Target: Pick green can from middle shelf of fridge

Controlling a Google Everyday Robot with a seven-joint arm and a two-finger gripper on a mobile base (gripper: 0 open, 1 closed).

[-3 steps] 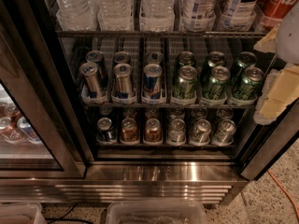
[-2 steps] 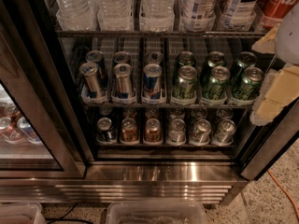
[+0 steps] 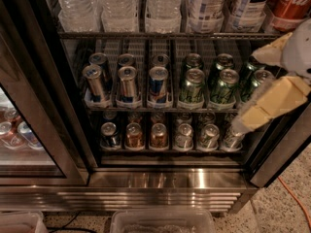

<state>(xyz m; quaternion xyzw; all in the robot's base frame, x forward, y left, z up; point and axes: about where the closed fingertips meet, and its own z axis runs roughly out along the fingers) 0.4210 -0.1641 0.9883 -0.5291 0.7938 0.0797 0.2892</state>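
Six green cans stand in three lanes on the right half of the middle shelf (image 3: pixel 160 108) of the fridge (image 3: pixel 165 178); the front ones are at left (image 3: pixel 192 86), middle (image 3: pixel 223 86) and right (image 3: pixel 257 81). My gripper (image 3: pixel 274 98), cream-coloured, reaches in from the right edge of the camera view. It is in front of the right-hand green cans, covers part of the front right one, and holds nothing that I can see.
Blue-and-silver slim cans (image 3: pixel 127 84) fill the left half of the middle shelf. Small bronze and silver cans (image 3: pixel 158 135) stand on the shelf below, water bottles (image 3: pixel 114 6) above. The glass door (image 3: pixel 24 130) stands shut at the left. A clear bin (image 3: pixel 163 221) lies on the floor in front.
My gripper has moved a little to the left, closer in over the right-hand green cans. The cans have not moved.
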